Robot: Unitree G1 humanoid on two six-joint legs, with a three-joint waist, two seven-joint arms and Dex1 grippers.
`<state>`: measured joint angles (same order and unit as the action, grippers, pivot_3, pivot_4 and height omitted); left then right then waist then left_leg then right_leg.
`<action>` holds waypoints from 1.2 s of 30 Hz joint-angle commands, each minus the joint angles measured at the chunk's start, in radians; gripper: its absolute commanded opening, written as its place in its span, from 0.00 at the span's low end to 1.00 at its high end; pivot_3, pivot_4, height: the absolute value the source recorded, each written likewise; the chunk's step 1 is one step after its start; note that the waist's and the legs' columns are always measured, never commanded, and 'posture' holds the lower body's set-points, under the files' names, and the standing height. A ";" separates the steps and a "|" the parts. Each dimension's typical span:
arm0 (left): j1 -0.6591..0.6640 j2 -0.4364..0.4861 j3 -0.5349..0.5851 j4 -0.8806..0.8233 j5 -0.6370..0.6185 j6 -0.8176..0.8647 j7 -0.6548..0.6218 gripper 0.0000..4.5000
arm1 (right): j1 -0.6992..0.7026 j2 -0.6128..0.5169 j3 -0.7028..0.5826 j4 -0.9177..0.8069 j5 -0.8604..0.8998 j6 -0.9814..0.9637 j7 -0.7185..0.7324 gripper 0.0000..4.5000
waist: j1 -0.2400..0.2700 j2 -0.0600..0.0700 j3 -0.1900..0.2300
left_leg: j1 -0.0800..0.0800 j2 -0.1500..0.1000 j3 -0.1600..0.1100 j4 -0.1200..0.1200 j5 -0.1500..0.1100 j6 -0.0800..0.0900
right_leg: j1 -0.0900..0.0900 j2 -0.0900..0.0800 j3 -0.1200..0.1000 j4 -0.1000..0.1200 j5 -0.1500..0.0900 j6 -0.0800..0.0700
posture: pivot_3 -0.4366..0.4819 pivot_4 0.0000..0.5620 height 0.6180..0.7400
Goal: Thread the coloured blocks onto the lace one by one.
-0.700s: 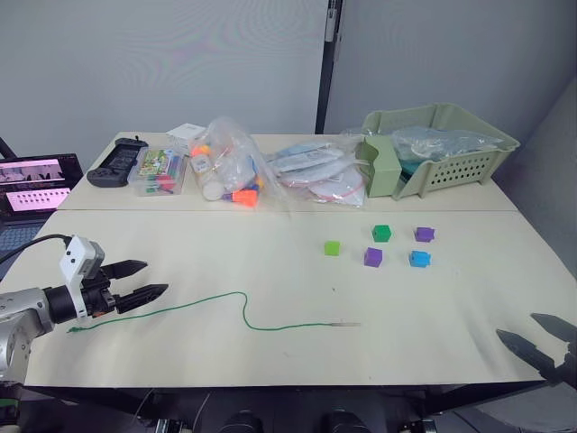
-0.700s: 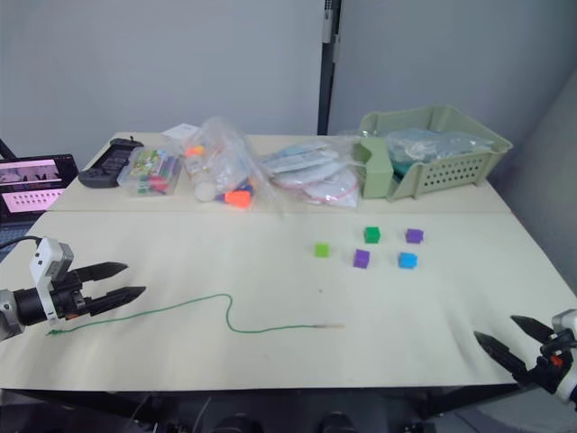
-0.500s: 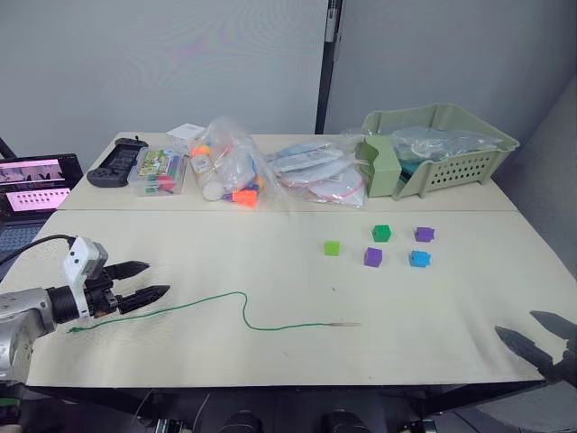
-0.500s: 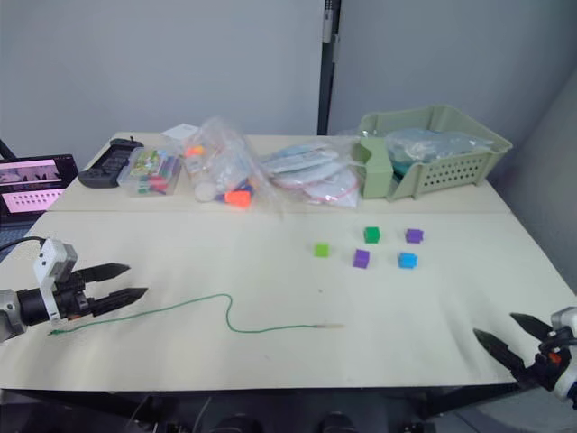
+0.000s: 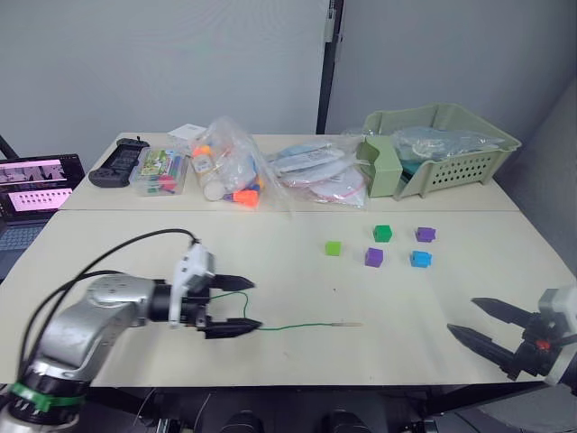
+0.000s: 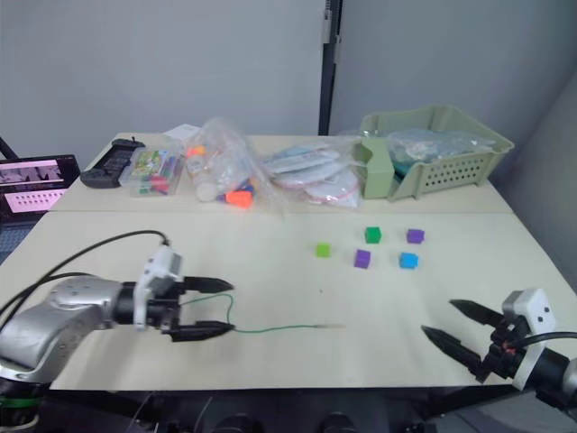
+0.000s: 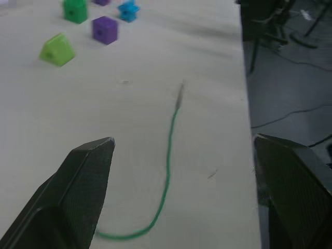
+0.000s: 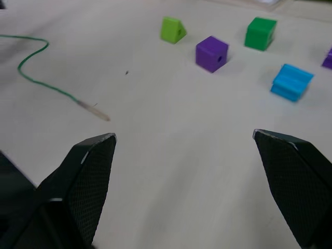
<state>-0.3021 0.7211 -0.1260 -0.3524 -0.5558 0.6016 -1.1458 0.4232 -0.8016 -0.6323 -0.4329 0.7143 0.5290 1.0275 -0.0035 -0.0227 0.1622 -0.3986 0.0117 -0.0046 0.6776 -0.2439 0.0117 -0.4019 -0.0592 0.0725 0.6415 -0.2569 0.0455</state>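
The green lace [image 5: 297, 326] lies along the table's front, its pale stiff tip [image 5: 352, 324] pointing right. My left gripper [image 5: 242, 305] is open well above the table, its fingers either side of the lace's bend; in the left wrist view the lace [image 7: 168, 166] runs away between them. Behind the tip sit a light green block [image 5: 334, 248], a dark green block [image 5: 382, 233], two purple blocks [image 5: 372, 257] [image 5: 425, 234] and a blue block [image 5: 419, 259]. My right gripper [image 5: 462, 316] hangs open and empty over the front right corner, well short of the blocks.
Along the back stand a pale green basket [image 5: 442, 149], clear bags of toys [image 5: 230, 171], a clear box [image 5: 158, 171] and a black controller [image 5: 117, 162]. A lit screen [image 5: 32, 185] sits beyond the table's left edge. My left arm's black cable [image 5: 135, 244] arcs over the table.
My left arm has swung right from the table's left end to the lace's bend. My right gripper has come in over the front right corner. The blocks have not moved.
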 commanded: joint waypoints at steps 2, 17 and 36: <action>-0.077 -0.099 -0.213 0.062 0.184 -0.106 0.039 1.00 | 0.025 -0.017 0.005 -0.087 0.028 0.013 0.024 0.99 | -0.005 -0.002 0.000 | -0.001 0.000 0.000 0.001 0.000 0.000 | 0.000 0.001 0.000 0.000 0.000 0.000 | 0.48 0.27 1.00; -0.199 -0.364 -0.385 0.402 0.423 -0.281 0.122 1.00 | 0.075 0.025 -0.006 -0.133 0.003 -0.010 -0.032 0.99 | -0.004 -0.001 0.000 | -0.002 -0.004 -0.002 0.001 0.000 0.000 | -0.001 0.001 0.000 0.000 0.000 0.001 | 0.48 0.27 1.00; -0.211 -0.456 -0.421 0.595 0.488 -0.442 0.010 0.01 | 0.101 0.056 -0.004 -0.152 0.001 -0.022 -0.057 1.00 | 0.015 -0.001 0.000 | 0.000 -0.006 -0.003 0.002 0.000 0.000 | 0.003 -0.001 0.000 -0.001 0.000 0.003 | 0.48 0.27 1.00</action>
<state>-0.5323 0.2694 -0.5095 0.2266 -0.0815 0.1544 -1.1079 0.5271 -0.7481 -0.6159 -0.5612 0.7104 0.5285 0.9762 0.0117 -0.0233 0.1619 -0.3987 0.0060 -0.0078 0.6798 -0.2440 0.0122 -0.3985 -0.0597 0.0723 0.6404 -0.2568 0.0483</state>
